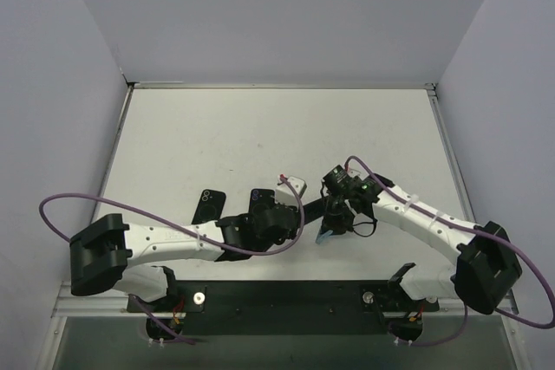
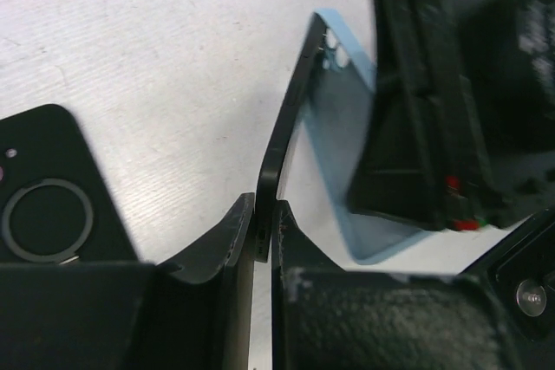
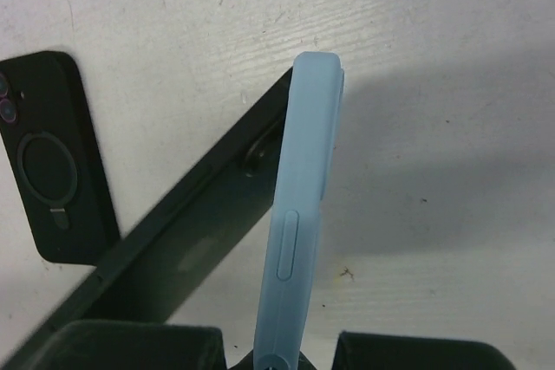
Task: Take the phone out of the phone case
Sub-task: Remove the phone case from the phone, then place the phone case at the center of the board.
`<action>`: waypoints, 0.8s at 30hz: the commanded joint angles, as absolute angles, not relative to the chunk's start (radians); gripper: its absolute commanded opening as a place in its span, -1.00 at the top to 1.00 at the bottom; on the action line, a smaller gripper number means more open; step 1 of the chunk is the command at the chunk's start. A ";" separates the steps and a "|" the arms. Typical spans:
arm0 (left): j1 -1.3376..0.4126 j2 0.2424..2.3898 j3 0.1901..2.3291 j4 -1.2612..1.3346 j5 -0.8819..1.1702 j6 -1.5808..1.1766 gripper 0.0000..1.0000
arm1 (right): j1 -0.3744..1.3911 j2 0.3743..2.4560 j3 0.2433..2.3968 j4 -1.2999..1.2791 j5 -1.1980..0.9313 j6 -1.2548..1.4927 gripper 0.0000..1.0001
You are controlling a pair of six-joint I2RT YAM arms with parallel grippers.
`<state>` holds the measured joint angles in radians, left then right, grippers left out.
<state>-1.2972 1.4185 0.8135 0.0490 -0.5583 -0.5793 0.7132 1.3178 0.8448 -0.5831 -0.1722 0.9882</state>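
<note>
Near the front middle of the table (image 1: 260, 127), the left gripper (image 2: 263, 214) pinches the edge of the black phone (image 2: 282, 136). The right gripper (image 3: 277, 354) clamps the light-blue phone case (image 3: 299, 179). The two splay apart, meeting at one corner. Two black cases lie to the left.

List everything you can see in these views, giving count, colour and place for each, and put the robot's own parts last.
phone: 1, black, on edge, pinched at its near end, far end meeting the blue case
blue case: 1, light blue, held on edge above the table
black case: 2, black with a ring, flat on the table, left of the phone
table: 1, white
left gripper: 1, black, shut on the phone
right gripper: 1, black, shut on the blue case
</note>
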 commanded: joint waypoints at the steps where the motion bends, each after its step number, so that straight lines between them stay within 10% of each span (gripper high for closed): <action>1: -1.169 1.318 0.784 0.074 -0.562 -0.621 1.00 | 0.765 1.204 0.792 -0.617 -0.166 0.850 1.00; 24: -0.825 1.357 0.833 0.225 -0.037 -0.726 1.00 | 0.019 1.255 0.871 -0.278 -0.366 0.736 1.00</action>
<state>-0.8654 1.2984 0.7406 0.0784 -0.1665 -0.7006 0.1688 1.1965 0.8448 -0.4316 -0.2062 0.7452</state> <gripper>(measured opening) 0.161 0.077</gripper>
